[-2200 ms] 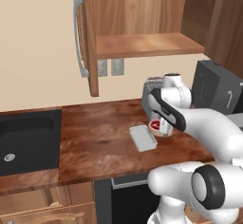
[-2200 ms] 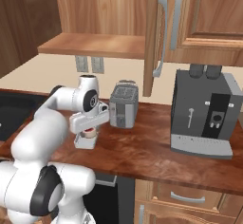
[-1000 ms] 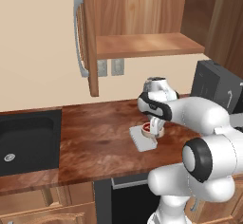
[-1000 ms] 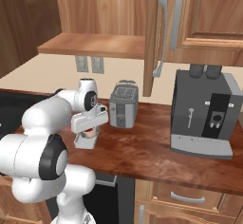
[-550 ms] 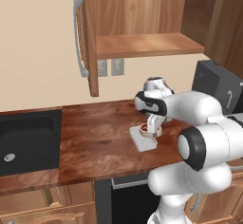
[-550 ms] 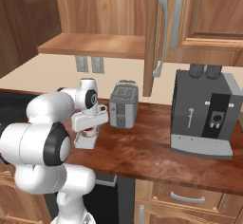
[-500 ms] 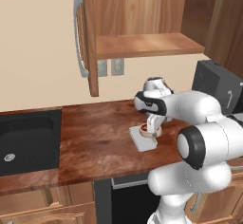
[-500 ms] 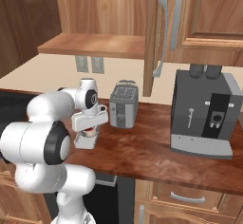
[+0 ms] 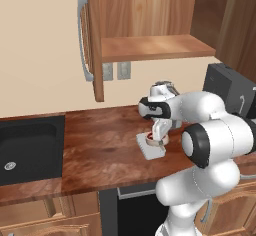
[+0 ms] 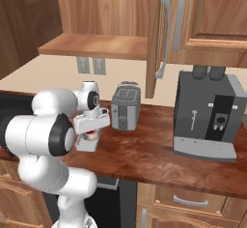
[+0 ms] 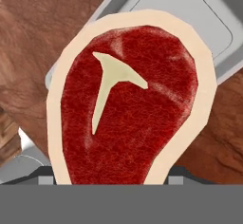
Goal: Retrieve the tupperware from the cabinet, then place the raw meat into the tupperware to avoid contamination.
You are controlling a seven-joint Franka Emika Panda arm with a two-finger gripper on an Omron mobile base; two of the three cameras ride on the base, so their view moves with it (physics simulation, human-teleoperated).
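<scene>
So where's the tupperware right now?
The tupperware sits on the wooden counter, right of the sink and left of the toaster, with the raw meat above it.

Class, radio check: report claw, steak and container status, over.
Claw low over tupperware on counter, jaws wide around raw meat. Meat above tupperware's grey floor, not yet released. Nothing in the way.

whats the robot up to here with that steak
The gripper holds the raw meat just over the tupperware, which sits on the wooden counter in front of the toaster. The cabinet above stands open, its shelf bare. From the hand view the steak covers most of the container and is not yet let go.
</scene>
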